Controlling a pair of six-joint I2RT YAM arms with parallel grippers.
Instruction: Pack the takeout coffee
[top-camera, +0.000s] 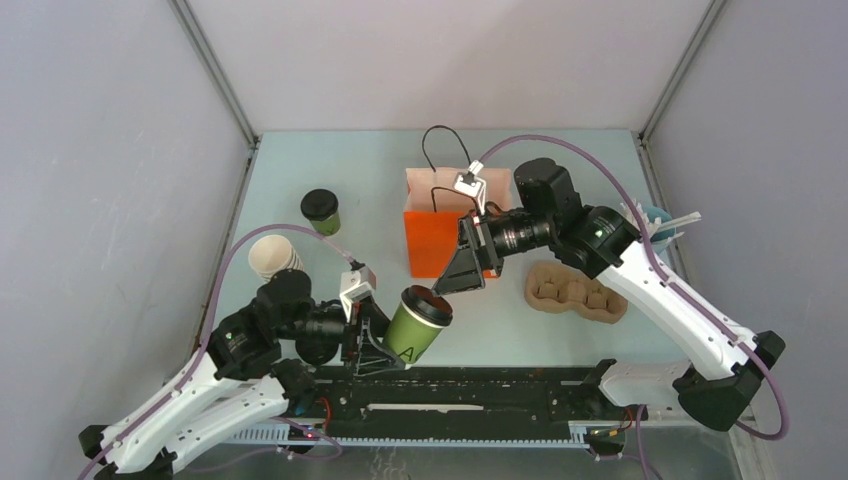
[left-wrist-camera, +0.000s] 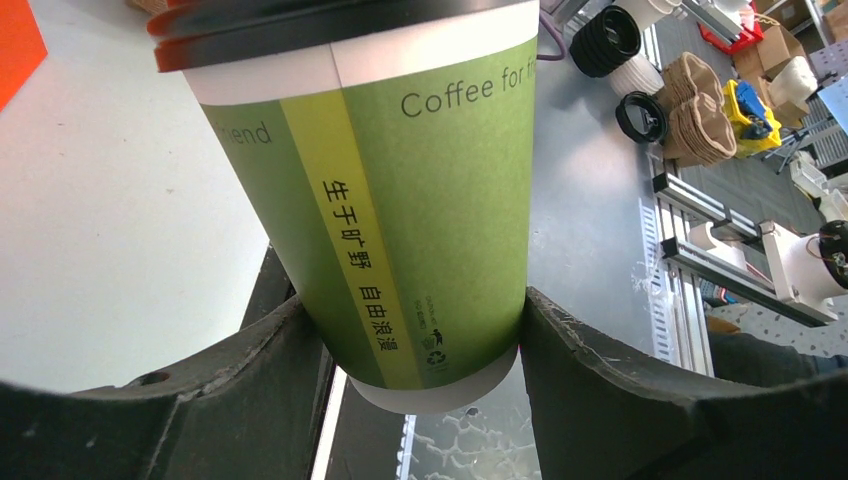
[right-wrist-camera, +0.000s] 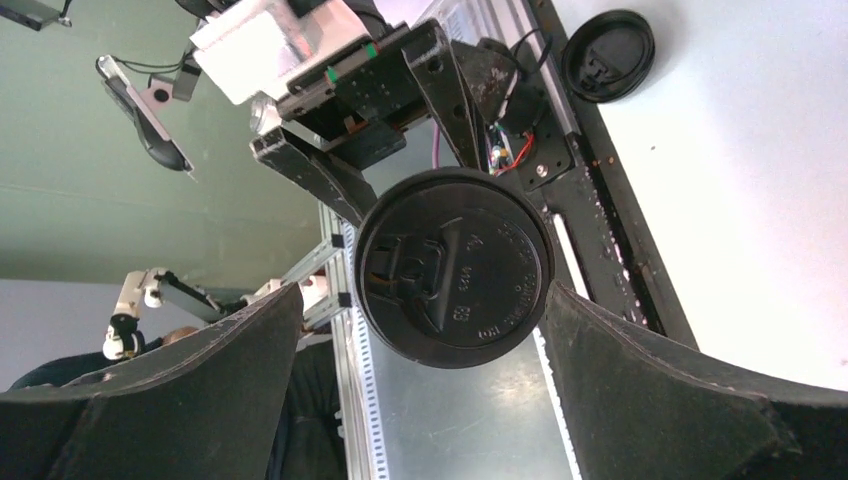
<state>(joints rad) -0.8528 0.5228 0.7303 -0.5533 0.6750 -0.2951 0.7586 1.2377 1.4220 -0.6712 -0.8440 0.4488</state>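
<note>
My left gripper (top-camera: 385, 345) is shut on the lower body of an olive-green takeout coffee cup (top-camera: 418, 322) with a black lid, held off the table and tilted toward the right arm. In the left wrist view the cup (left-wrist-camera: 400, 200) is clamped between both fingers (left-wrist-camera: 620, 390). My right gripper (top-camera: 458, 277) is open and faces the cup's lid (right-wrist-camera: 455, 265), which sits at the mouth of its jaws, near one finger (right-wrist-camera: 640, 380). A second lidded green cup (top-camera: 320, 210) stands at the back left.
An open orange paper bag (top-camera: 440, 225) with black handles stands at centre back. A brown pulp cup carrier (top-camera: 577, 290) lies right of centre. A nested stack of lidless cups (top-camera: 272, 257) lies at the left. A loose black lid (right-wrist-camera: 608, 55) lies on the table.
</note>
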